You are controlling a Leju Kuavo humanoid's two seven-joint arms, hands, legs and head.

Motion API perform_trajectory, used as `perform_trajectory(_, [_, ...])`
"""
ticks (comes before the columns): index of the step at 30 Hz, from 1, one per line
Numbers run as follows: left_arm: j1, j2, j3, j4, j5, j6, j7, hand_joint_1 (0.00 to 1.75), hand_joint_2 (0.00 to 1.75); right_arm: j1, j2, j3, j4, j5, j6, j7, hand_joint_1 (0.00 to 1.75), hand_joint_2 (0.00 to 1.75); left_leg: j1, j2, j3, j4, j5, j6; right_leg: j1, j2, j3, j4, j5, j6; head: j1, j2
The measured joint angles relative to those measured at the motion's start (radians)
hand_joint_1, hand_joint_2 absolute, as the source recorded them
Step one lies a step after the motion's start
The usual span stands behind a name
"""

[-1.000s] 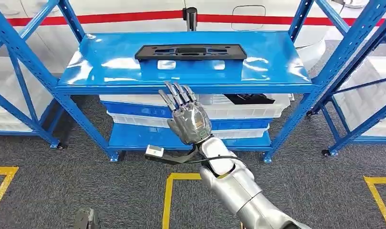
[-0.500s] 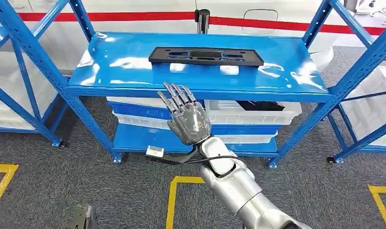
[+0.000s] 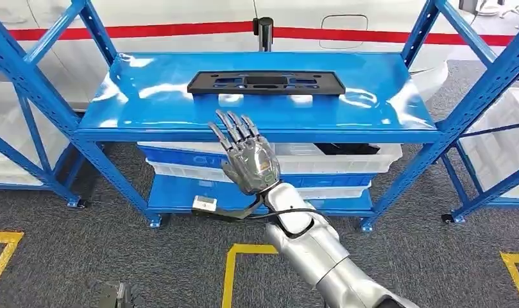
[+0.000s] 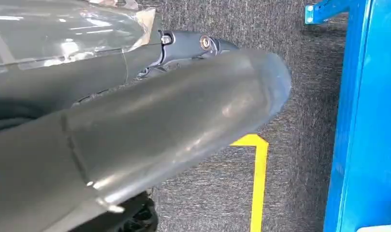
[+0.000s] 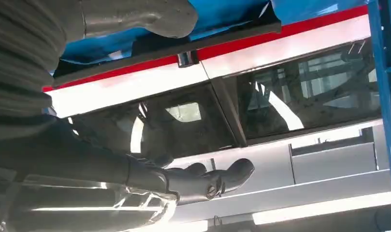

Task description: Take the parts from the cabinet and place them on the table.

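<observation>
You get bright, even overhead light; white glare patches sit on the blue shelf point(image 3: 147, 102) at 9 and 3 o'clock of the black part point(image 3: 265, 83). Head view is sharp. Your wrist views blur the close hand covers.

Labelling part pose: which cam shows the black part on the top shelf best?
Head view: the whole black part lies flat on the blue shelf, beyond the raised right hand. Right wrist view catches its edge past the thumb. Left wrist view faces the floor.
</observation>
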Motion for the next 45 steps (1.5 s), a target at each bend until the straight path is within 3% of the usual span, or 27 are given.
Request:
perform_trajectory(1, [0.0, 0.0, 0.001, 0.0, -0.001, 0.0, 0.0, 0.0, 0.0, 0.0, 0.0, 0.0, 0.0, 0.0, 0.0, 0.002, 0.0, 1.75, 0.002, 0.002, 0.042, -0.093, 0.051, 0.0, -0.001, 0.0, 0.009, 0.0, -0.007, 0.005, 0.0, 0.0])
perform_trajectory(2, [0.0, -0.001, 0.001, 0.0, -0.003, 0.0, 0.0, 0.0, 0.0, -0.001, 0.0, 0.0, 0.0, 0.0, 0.0, 0.006, 0.0, 1.75, 0.003, 0.004, 0.068, -0.154, 0.064, 0.001, 0.003, 0.0, 0.013, 0.0, -0.012, 0.012, -0.002, 0.0])
perform_trajectory(3, [-0.001, -0.001, 0.002, 0.0, -0.004, -0.001, 0.0, 0.0, 0.0, -0.001, -0.001, 0.0, 0.0, 0.0, 0.0, 0.008, 0.0, 1.75, -0.004, -0.001, 0.086, -0.171, 0.051, 0.01, 0.013, 0.002, 0.01, 0.003, -0.018, 0.021, -0.003, 0.0])
perform_trajectory(6, [0.002, -0.002, 0.004, 0.0, -0.006, -0.001, 0.001, 0.0, 0.0, 0.001, -0.002, 0.001, 0.0, 0.002, 0.0, 0.017, 0.0, 1.75, -0.016, -0.002, 0.084, -0.169, 0.048, 0.034, 0.006, 0.001, 0.013, -0.008, -0.019, 0.037, 0.0, 0.0])
perform_trajectory(7, [0.002, -0.002, 0.004, -0.002, -0.006, -0.001, 0.002, 0.0, 0.0, 0.001, -0.001, 0.001, -0.003, 0.002, -0.001, 0.019, 0.0, 1.75, -0.009, -0.001, 0.096, -0.183, 0.054, 0.045, 0.01, -0.001, 0.005, -0.002, -0.027, 0.045, 0.0, 0.0])
perform_trajectory(8, [0.002, -0.004, 0.004, -0.003, -0.006, -0.001, 0.002, 0.0, 0.0, 0.0, -0.002, 0.001, -0.003, 0.003, -0.002, 0.022, 0.0, 1.75, -0.012, 0.0, 0.104, -0.185, 0.051, 0.05, 0.006, -0.004, 0.0, 0.026, -0.037, 0.044, 0.002, 0.0])
perform_trajectory(9, [0.001, -0.005, 0.005, -0.003, -0.006, -0.001, 0.002, 0.0, 0.0, -0.001, -0.003, 0.001, -0.003, 0.004, -0.002, 0.024, 0.0, 1.75, -0.013, 0.001, 0.107, -0.185, 0.046, 0.06, 0.007, -0.004, -0.032, 0.089, -0.061, 0.037, 0.005, 0.0])
perform_trajectory(11, [0.002, -0.004, 0.005, -0.003, -0.006, -0.001, 0.002, 0.0, 0.0, 0.01, -0.01, 0.001, -0.003, 0.004, -0.002, 0.028, 0.0, 1.75, -0.017, 0.001, 0.113, -0.185, 0.04, 0.069, 0.006, -0.003, -0.127, 0.248, -0.106, 0.028, 0.004, 0.0])
perform_trajectory(12, [0.004, -0.004, 0.006, -0.003, -0.006, 0.0, 0.003, 0.0, 0.0, 0.017, -0.015, 0.001, -0.003, 0.005, -0.002, 0.031, 0.0, 1.75, -0.019, -0.001, 0.115, -0.184, 0.036, 0.072, 0.006, -0.003, -0.17, 0.308, -0.116, 0.03, 0.005, 0.0])
perform_trajectory(13, [0.007, -0.005, 0.006, -0.003, -0.006, 0.001, 0.004, 0.0, 0.0, 0.024, -0.018, 0.001, -0.003, 0.008, -0.003, 0.032, 0.0, 1.75, -0.02, -0.003, 0.119, -0.184, 0.033, 0.072, 0.006, -0.003, -0.188, 0.318, -0.107, 0.034, 0.005, 0.0])
perform_trajectory(14, [0.009, -0.005, 0.008, -0.003, -0.006, 0.002, 0.004, 0.0, 0.0, 0.028, -0.019, 0.001, -0.003, 0.011, -0.003, 0.034, 0.0, 1.75, -0.021, -0.005, 0.123, -0.184, 0.029, 0.071, 0.006, -0.003, -0.179, 0.279, -0.079, 0.041, 0.005, 0.0])
perform_trajectory(15, [0.01, -0.006, 0.014, -0.003, -0.006, 0.002, 0.004, 0.0, 0.0, 0.03, -0.019, 0.001, -0.003, 0.011, -0.003, 0.034, 0.0, 1.75, -0.021, -0.006, 0.129, -0.184, 0.025, 0.069, 0.006, -0.003, -0.15, 0.206, -0.041, 0.05, 0.005, 0.0])
perform_trajectory(17, [0.01, -0.007, 0.017, -0.003, -0.006, 0.002, 0.003, 0.0, 0.0, 0.029, -0.018, 0.001, -0.003, 0.015, -0.004, 0.036, 0.0, 1.75, -0.021, -0.008, 0.141, -0.184, 0.015, 0.061, 0.005, -0.007, -0.071, 0.032, 0.031, 0.057, 0.006, 0.0])
perform_trajectory(19, [0.01, -0.007, 0.021, -0.003, -0.006, 0.003, 0.002, 0.0, 0.0, 0.03, -0.017, 0.001, -0.004, 0.02, -0.004, 0.037, 0.0, 1.75, -0.03, -0.007, 0.143, -0.181, 0.003, 0.048, 0.007, -0.006, -0.054, 0.007, 0.041, 0.037, 0.005, 0.0])
perform_trajectory(21, [0.011, -0.008, 0.023, -0.003, -0.006, 0.004, 0.0, 0.0, 0.0, 0.03, -0.017, 0.0, -0.004, 0.022, -0.004, 0.04, 0.0, 1.75, -0.021, -0.006, 0.145, -0.181, 0.0, 0.04, 0.014, -0.003, -0.056, 0.009, 0.037, 0.024, 0.005, 0.0])
perform_trajectory(23, [0.01, -0.008, 0.024, -0.004, -0.008, 0.004, -0.002, 0.0, 0.0, 0.031, -0.016, -0.002, -0.007, 0.027, -0.004, 0.042, 0.0, 1.75, -0.013, -0.004, 0.14, -0.169, -0.014, 0.027, 0.001, -0.001, -0.042, 0.001, 0.038, 0.012, 0.005, 0.0])
perform_trajectory(24, [0.009, -0.011, 0.024, -0.004, -0.012, 0.004, -0.002, 0.0, 0.0, 0.03, -0.015, -0.002, -0.009, 0.028, -0.004, 0.045, 0.0, 1.75, -0.014, -0.003, 0.125, -0.131, -0.032, 0.022, 0.002, -0.001, -0.037, 0.001, 0.033, 0.004, -0.001, 0.0])
perform_trajectory(26, [0.009, -0.012, 0.024, -0.004, -0.018, 0.003, -0.002, 0.0, 0.0, 0.032, -0.014, -0.002, -0.01, 0.03, -0.004, 0.048, 0.0, 1.75, -0.01, -0.002, 0.041, 0.024, -0.092, 0.013, 0.005, -0.001, -0.029, 0.001, 0.026, -0.007, -0.002, 0.0])
perform_trajectory(27, [0.011, -0.011, 0.024, -0.004, -0.018, 0.004, -0.002, 0.0, 0.0, 0.036, -0.014, -0.003, -0.01, 0.03, -0.004, 0.05, 0.0, 1.75, -0.009, -0.002, -0.002, 0.092, -0.11, 0.009, 0.007, -0.001, -0.026, 0.002, 0.022, -0.011, -0.003, 0.0])
perform_trajectory(28, [0.013, -0.011, 0.025, -0.004, -0.018, 0.004, -0.002, 0.0, 0.0, 0.04, -0.015, -0.003, -0.01, 0.031, -0.004, 0.051, 0.0, 1.75, -0.009, -0.001, -0.029, 0.123, -0.107, 0.008, 0.008, -0.001, -0.023, 0.002, 0.02, -0.014, -0.003, 0.0])
perform_trajectory(29, [0.013, -0.011, 0.026, -0.004, -0.019, 0.004, -0.002, 0.0, 0.0, 0.042, -0.015, -0.003, -0.01, 0.034, -0.004, 0.053, 0.0, 1.75, -0.009, -0.001, -0.032, 0.107, -0.081, 0.008, 0.008, 0.0, -0.019, 0.002, 0.016, -0.013, -0.003, 0.0])
perform_trajectory(30, [0.013, -0.011, 0.027, -0.004, -0.021, 0.004, -0.002, 0.0, 0.0, 0.043, -0.016, -0.003, -0.01, 0.043, -0.005, 0.061, 0.0, 1.75, -0.009, -0.001, -0.014, 0.053, -0.04, 0.01, 0.008, 0.003, -0.013, 0.002, 0.012, -0.012, -0.003, 0.0])
perform_trajectory(32, [0.01, -0.011, 0.029, -0.004, -0.028, 0.004, 0.0, 0.0, 0.0, 0.043, -0.016, -0.006, -0.011, 0.087, -0.008, 0.1, 0.0, 1.75, -0.009, 0.0, 0.067, -0.126, 0.057, 0.019, 0.008, 0.004, 0.001, 0.002, 0.003, -0.006, -0.003, 0.0])
perform_trajectory(42, [0.009, -0.011, 0.029, -0.004, -0.029, 0.005, 0.002, 0.0, 0.0, 0.043, -0.016, -0.008, -0.011, 0.101, -0.008, 0.112, 0.0, 1.75, -0.01, 0.0, 0.083, -0.163, 0.058, 0.023, 0.009, 0.004, 0.003, 0.001, 0.001, -0.004, -0.002, 0.0])
perform_trajectory(43, [0.006, -0.012, 0.029, -0.004, -0.031, 0.005, 0.003, 0.0, 0.0, 0.042, -0.017, -0.013, -0.011, 0.12, -0.006, 0.129, 0.0, 1.75, -0.018, 0.0, 0.093, -0.176, 0.043, 0.026, 0.021, 0.004, 0.0, 0.004, -0.003, 0.003, -0.002, 0.0])
perform_trajectory(44, [0.005, -0.012, 0.029, -0.004, -0.034, 0.005, 0.004, 0.0, 0.0, 0.042, -0.018, -0.016, -0.011, 0.133, -0.005, 0.142, 0.0, 1.75, -0.018, -0.002, 0.092, -0.174, 0.043, 0.029, 0.02, 0.004, -0.001, 0.003, -0.005, 0.005, -0.002, 0.0])
perform_trajectory(45, [0.005, -0.011, 0.03, -0.004, -0.038, 0.005, 0.008, 0.0, 0.0, 0.043, -0.019, -0.03, -0.01, 0.166, 0.01, 0.177, 0.0, 1.75, -0.024, -0.002, 0.091, -0.173, 0.038, 0.038, 0.015, 0.004, 0.001, 0.001, -0.008, 0.013, -0.002, 0.0])
